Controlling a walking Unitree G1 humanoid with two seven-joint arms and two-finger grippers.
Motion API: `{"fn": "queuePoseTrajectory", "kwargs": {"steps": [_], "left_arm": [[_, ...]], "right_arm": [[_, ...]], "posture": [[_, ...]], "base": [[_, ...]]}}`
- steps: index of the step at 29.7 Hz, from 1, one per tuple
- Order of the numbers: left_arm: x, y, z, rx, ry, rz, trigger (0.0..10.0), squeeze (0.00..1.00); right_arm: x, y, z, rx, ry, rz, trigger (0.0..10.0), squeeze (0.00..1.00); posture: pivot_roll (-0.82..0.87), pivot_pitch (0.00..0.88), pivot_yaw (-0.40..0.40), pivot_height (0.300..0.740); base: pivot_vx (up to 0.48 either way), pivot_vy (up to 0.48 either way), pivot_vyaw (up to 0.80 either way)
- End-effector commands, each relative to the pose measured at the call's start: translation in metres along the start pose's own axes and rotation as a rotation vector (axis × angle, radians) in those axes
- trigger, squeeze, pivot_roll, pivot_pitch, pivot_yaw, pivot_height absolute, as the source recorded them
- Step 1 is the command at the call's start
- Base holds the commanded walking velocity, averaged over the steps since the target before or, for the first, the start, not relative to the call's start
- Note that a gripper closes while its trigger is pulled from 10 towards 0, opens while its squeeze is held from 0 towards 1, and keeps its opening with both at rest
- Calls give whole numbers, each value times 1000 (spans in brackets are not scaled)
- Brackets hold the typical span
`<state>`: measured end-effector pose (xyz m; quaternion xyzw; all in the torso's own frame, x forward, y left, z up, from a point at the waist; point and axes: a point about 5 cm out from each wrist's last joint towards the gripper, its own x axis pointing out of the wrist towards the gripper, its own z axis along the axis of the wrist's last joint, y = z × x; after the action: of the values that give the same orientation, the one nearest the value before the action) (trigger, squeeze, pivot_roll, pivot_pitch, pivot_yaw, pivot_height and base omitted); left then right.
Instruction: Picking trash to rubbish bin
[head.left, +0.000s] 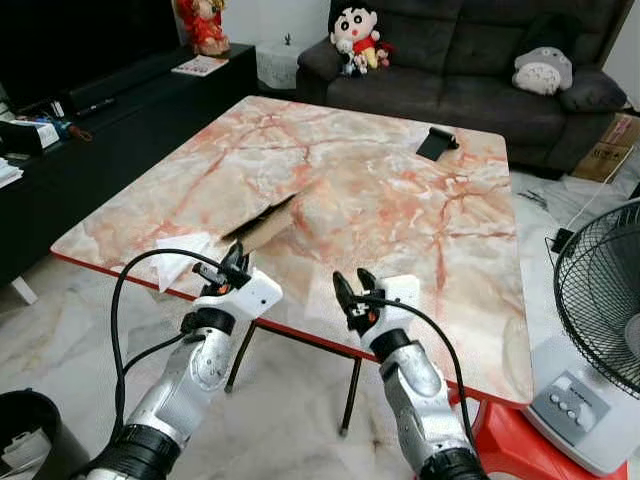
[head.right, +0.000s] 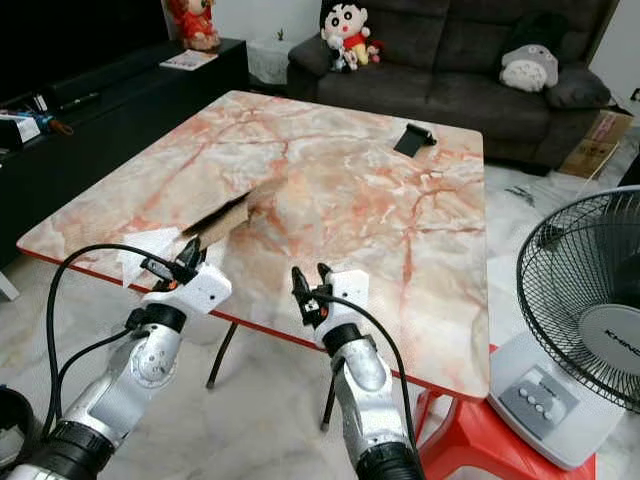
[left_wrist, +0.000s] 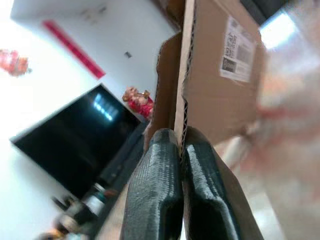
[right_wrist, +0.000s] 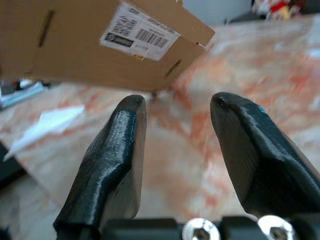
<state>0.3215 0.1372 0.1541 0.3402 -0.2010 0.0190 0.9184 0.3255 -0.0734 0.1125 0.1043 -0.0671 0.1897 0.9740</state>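
Flattened brown cardboard (head.left: 262, 228) with a white barcode label, corrugated edge showing, tilted up off a pink-veined marble table (head.left: 400, 200) near its front edge. Pinched at its near end between the closed black fingers of the left gripper (head.left: 235, 265), label (left_wrist: 239, 50) facing away from the dark TV in the left wrist view. Crumpled white tissue (head.left: 180, 255) flat on the tabletop at 9 o'clock of the cardboard, just beside the left gripper. Small black object (head.left: 436, 142) far across the table at 1 o'clock, well apart from both grippers. Right gripper (head.left: 353, 290) poised at the table's red front rim, fingers spread apart and holding nothing, cardboard at 10 o'clock of it and near. Wide bare marble between cardboard and far edge. Black bin (head.left: 30, 425) on the floor at 7 o'clock, white fan (head.left: 605, 330) and red stool (head.left: 510, 445) crowding the 4 o'clock corner, dark sofa (head.left: 470, 60) at 12.
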Motion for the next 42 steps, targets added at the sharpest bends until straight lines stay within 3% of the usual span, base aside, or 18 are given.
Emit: {"fn": "queuePoseTrajectory", "kwargs": {"steps": [1,10,15,42], "left_arm": [[0,8,8,-96,-30,61,10000,0],[4,15,23,-280,-47,124,10000,0],[4,19,23,-309,-44,142,10000,0],[3,11,28,-315,-80,73,10000,0]], "right_arm": [[5,1,13,-7,-65,-6,10000,0],[12,4,25,-26,-117,-8,10000,0],[12,4,28,-32,-132,-11,10000,0],[13,2,29,-48,-136,-22,10000,0]], "posture": [[0,68,-47,740],[3,55,-49,740],[3,55,-49,740],[-6,33,-37,740]], "base": [[0,0,0],[0,0,0],[0,0,0],[0,0,0]]}}
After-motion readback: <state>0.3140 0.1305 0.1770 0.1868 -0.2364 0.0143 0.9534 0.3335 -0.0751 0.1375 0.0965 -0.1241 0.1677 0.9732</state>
